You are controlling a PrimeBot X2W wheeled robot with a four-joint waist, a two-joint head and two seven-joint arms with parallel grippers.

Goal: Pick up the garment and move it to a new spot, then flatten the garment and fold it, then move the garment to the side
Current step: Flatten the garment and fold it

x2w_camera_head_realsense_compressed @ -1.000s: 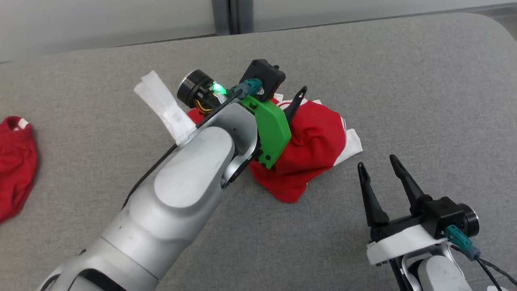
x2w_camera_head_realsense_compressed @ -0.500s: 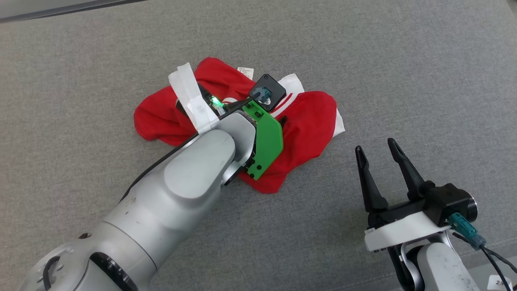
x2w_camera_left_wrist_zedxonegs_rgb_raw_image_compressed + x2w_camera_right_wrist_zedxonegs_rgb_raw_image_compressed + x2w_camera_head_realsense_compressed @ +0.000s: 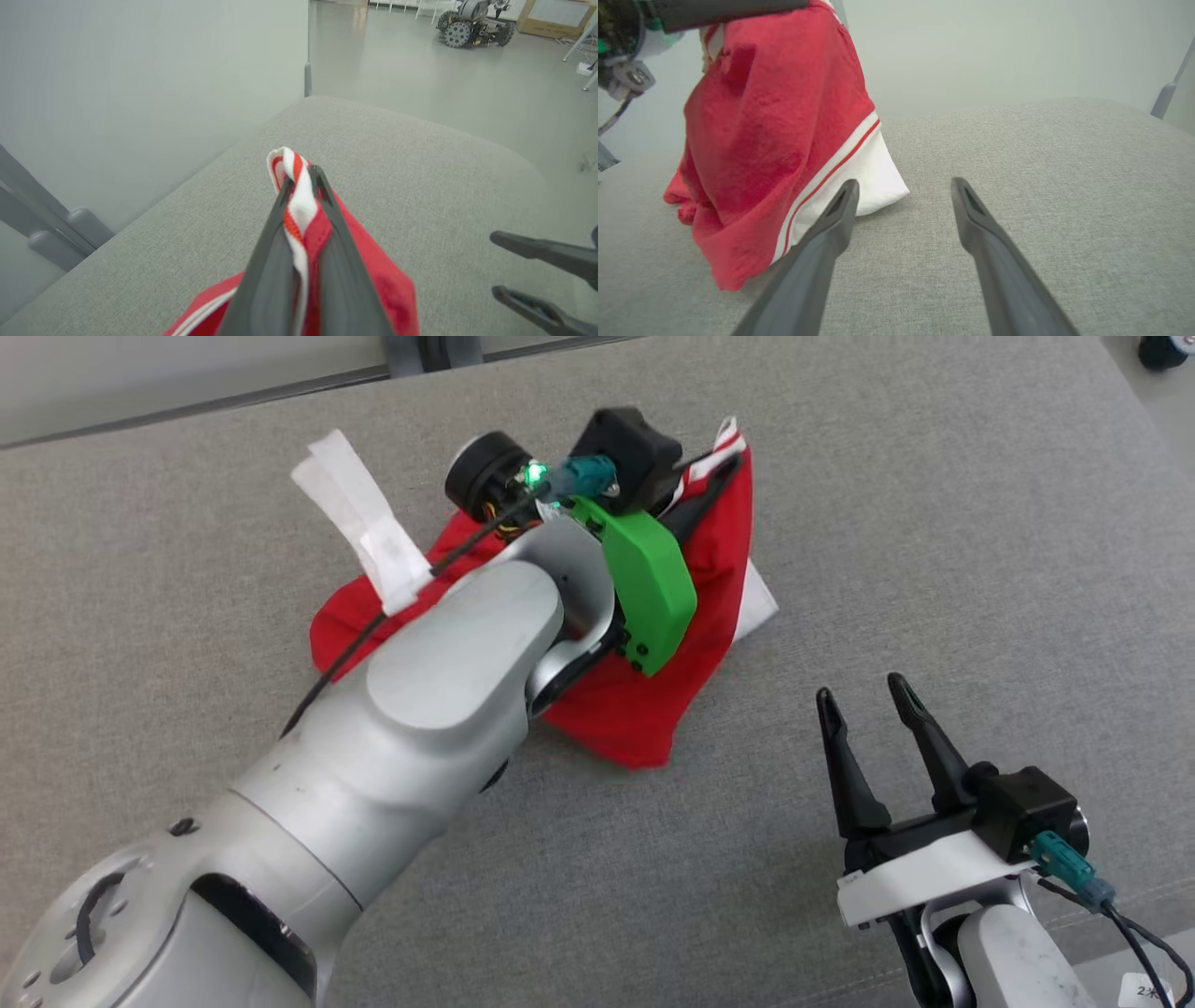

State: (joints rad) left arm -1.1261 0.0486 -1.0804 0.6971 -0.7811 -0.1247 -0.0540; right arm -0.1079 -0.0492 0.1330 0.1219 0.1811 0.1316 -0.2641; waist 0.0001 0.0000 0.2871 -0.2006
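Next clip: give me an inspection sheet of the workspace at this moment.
Surface: grey fabric pad, smooth.
Job's things: red-and-white garment, one edge lifted, lower part resting on the pad.
Clutter: nothing seen.
Tools: left tool shut on the garment's striped edge; right tool open, apart from the garment.
Cables: black cable along the left forearm; teal plug with its lead at the right wrist.
Surroundings: pale wall; floor with a wheeled robot and a cardboard box.

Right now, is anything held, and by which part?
The left gripper is shut on the red fabric garment with white trim, pinching its red-and-white striped edge. The right gripper is open, holding nothing.
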